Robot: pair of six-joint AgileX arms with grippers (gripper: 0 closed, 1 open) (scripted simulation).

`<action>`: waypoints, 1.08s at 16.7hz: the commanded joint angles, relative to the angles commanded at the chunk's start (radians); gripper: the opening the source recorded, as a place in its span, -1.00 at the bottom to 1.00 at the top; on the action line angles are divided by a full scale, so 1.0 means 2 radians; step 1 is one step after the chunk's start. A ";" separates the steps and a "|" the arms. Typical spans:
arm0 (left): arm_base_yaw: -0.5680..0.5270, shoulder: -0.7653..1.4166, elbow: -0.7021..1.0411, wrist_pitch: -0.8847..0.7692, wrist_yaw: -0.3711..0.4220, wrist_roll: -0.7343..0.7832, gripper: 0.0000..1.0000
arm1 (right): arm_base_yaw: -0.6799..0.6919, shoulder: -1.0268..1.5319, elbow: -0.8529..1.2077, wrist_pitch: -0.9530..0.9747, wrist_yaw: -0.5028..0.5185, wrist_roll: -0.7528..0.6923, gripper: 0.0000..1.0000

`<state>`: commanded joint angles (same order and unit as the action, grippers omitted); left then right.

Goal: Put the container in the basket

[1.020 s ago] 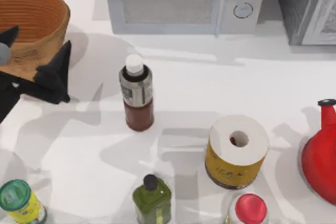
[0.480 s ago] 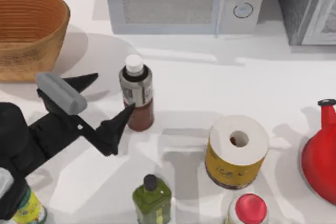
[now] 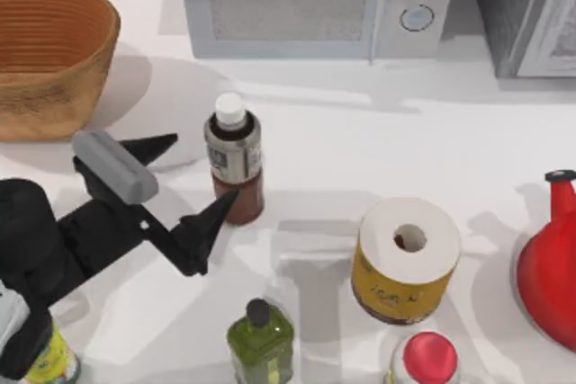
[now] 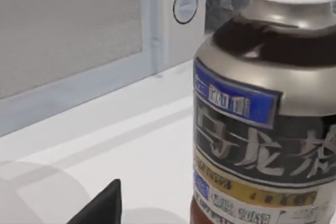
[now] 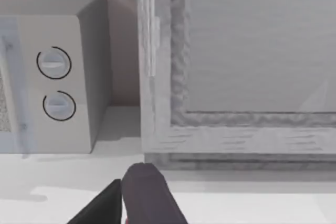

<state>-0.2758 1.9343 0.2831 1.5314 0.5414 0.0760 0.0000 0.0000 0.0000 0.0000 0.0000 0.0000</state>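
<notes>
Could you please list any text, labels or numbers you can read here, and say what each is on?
Nothing reads clearly.
Container label: large pale characters on a black band, plus blue and yellow strips, all too blurred to quote.
Yellow-wrapped paper roll: dark print, too small to read.
Microwave dials: no readable markings.

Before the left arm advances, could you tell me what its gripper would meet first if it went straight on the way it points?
Most likely the container: the open left gripper points at its lower half, one fingertip already beside it.
</notes>
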 joint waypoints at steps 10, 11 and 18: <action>-0.068 0.049 0.117 -0.066 -0.065 -0.008 1.00 | 0.000 0.000 0.000 0.000 0.000 0.000 1.00; -0.067 0.057 0.119 -0.060 -0.064 -0.008 1.00 | 0.000 0.000 0.000 0.000 0.000 0.000 1.00; -0.064 0.068 0.120 -0.051 -0.061 -0.008 0.85 | 0.000 0.000 0.000 0.000 0.000 0.000 1.00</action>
<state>-0.4047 2.0694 0.5235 1.4297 0.4203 0.0610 0.0000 0.0000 0.0000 0.0000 0.0000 0.0000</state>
